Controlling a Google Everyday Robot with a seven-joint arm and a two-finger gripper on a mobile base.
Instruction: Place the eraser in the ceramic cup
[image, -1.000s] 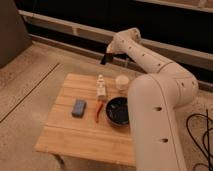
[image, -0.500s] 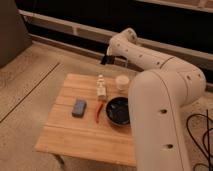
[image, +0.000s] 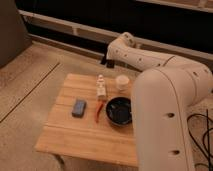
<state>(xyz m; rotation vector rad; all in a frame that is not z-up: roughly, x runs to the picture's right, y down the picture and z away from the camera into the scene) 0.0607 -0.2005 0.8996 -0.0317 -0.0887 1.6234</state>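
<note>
Arm (image: 160, 100) fills the right of the view. It comes from the near right and reaches across to the far left, past the table's far edge.

Table (image: 75, 135): nothing on it has shifted in the last second.
- black bowl (image: 108, 109) right of centre
- blue-grey block (image: 78, 107) left of centre
- ceramic cup (image: 122, 85) upright on the far side, just beyond the bowl
- white bottle-like item (image: 101, 88) left of the cup, close but apart
- thin red thing (image: 98, 113) just left of the bowl

Gripper (image: 107, 61) has shifted a little over the last second. It hangs off the table's far edge, left of and beyond the cup, roughly above the bottle's far side. It's not over the cup mouth. You can't tell from this view whether it is open or clamped; it reads as one dark blob.

Eraser: I see no small black block on the tabletop. My read is that it's inside that dark blob at the gripper, but you can't confirm that here.

What the shift means: the move was mostly level, and the lateral line-up isn't done. If the eraser is in hand, you need to move right and nearer to centre over the cup before going any lower. The risk is clipping the bottle or the cup rim on the way across.
</note>
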